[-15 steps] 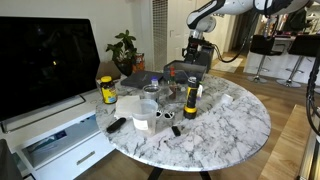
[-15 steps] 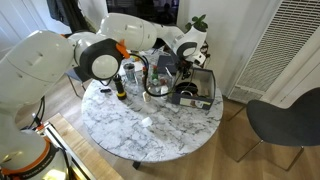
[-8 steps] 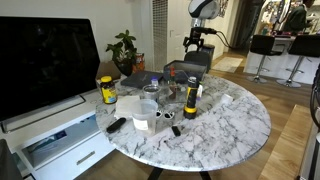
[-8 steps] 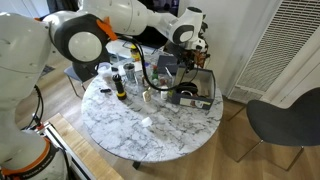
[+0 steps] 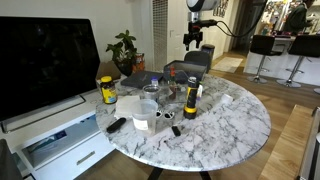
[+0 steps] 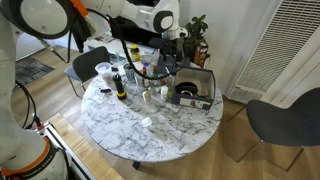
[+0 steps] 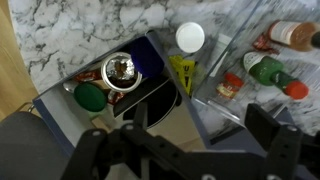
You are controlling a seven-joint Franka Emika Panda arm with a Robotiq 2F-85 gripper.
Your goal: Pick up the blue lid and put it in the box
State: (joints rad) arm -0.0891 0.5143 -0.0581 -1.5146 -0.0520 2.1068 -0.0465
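My gripper [image 5: 193, 42] hangs high above the far side of the round marble table, over the grey box [image 5: 186, 69], and also shows in an exterior view [image 6: 171, 42]. In the wrist view its jaws [image 7: 180, 140] are wide open and empty. Below them in the box [image 7: 55, 105] a blue piece [image 7: 150, 58], apparently the blue lid, lies beside a shiny metal round thing [image 7: 120, 68], a green cap [image 7: 90, 96] and a black item. The tall dark-brown jar [image 5: 190, 101] with a yellow label stands near the monitor.
A clear tray [image 7: 255, 100] with small bottles sits next to the box. A white cap [image 7: 190, 37] lies by it. A flashlight, cups and small items crowd the table's middle. A monitor [image 5: 45, 60] stands beside the table, and a chair [image 6: 280, 115] on the opposite side.
The gripper has risen from just above the box to well above the table. Nothing on the table has moved.
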